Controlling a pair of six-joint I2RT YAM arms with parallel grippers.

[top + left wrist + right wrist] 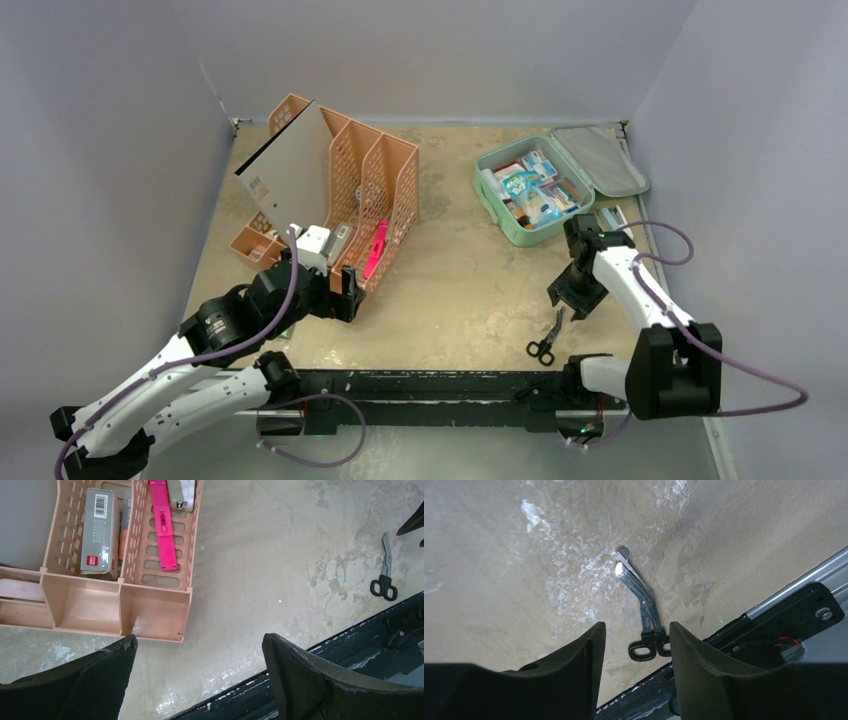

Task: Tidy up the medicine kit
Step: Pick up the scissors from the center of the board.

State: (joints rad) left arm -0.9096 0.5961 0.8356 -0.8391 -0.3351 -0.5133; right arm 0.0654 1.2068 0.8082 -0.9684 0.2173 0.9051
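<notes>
The mint-green medicine kit (494,206) lies open at the back right, its grey-lined lid (600,160) flat behind it and several packets inside. Black-handled scissors (545,338) (641,607) (384,570) lie on the table near the front edge. My right gripper (573,297) (636,628) hovers above them, open, nothing between its fingers. My left gripper (338,292) (199,645) stands wide open and empty, just in front of the orange mesh rack (395,200) (155,612).
The rack holds a pink tool (377,249) (164,527), a grey box (98,532), a white object (314,243) and a large grey board (290,175). A black rail (440,385) runs along the near edge. A small item (610,217) lies right of the kit.
</notes>
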